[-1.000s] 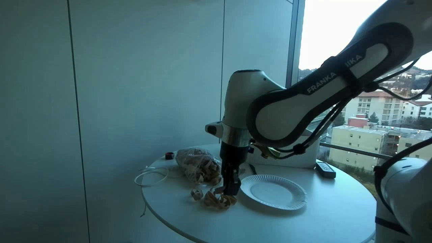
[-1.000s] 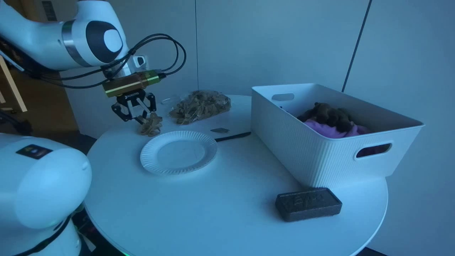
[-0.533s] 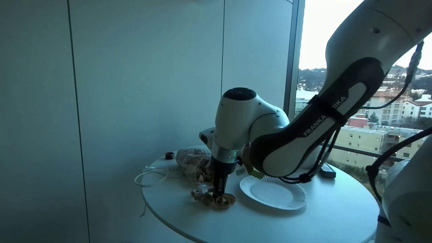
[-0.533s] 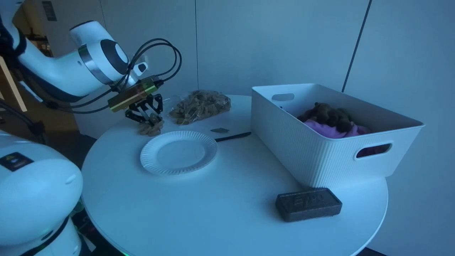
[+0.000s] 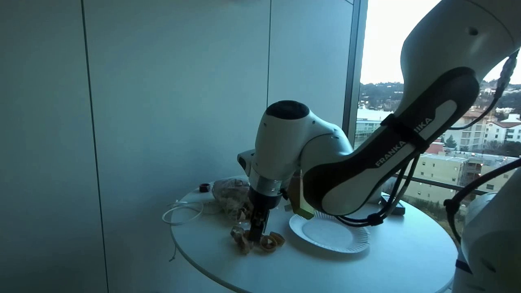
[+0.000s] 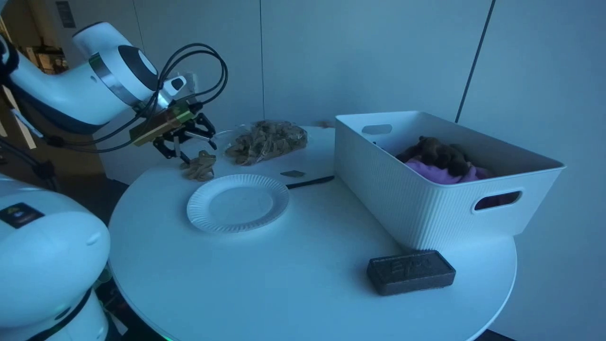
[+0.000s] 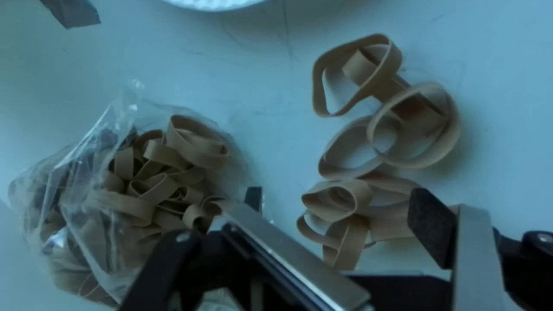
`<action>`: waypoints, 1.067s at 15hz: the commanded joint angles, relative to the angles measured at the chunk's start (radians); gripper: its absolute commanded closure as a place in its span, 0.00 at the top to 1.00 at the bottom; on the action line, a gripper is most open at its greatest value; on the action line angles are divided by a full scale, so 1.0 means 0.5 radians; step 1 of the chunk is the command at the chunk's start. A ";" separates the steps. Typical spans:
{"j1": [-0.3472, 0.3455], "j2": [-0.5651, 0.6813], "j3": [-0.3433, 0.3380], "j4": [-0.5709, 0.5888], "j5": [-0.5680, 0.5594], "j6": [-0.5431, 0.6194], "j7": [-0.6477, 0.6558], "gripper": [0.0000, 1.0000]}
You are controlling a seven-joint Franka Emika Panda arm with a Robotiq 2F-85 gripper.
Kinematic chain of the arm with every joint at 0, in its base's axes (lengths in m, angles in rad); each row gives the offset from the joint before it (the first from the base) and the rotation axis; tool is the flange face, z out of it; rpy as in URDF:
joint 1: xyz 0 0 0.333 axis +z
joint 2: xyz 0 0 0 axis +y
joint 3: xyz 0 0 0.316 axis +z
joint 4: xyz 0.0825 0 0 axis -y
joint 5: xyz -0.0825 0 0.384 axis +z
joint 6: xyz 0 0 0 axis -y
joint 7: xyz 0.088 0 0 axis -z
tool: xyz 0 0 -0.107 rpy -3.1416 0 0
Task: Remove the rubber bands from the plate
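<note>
Near the far-left edge of the table (image 6: pixel 303 289) in an exterior view, the gripper (image 6: pixel 200 153), fingers spread wide and holding nothing, stands at the rubber bands (image 6: pixel 201 169) near the plate (image 6: pixel 238 203). A white bin (image 6: pixel 402 199) stands by the right edge.
</note>
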 commanded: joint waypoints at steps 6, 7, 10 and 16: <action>0.085 -0.244 -0.160 0.005 0.249 -0.103 -0.031 0.99; 0.121 -0.266 -0.222 0.005 0.361 -0.171 -0.073 1.00; 0.368 -0.383 -0.533 0.005 0.873 -0.565 -0.443 1.00; 0.133 -0.692 -0.637 0.019 1.072 -1.198 -0.228 1.00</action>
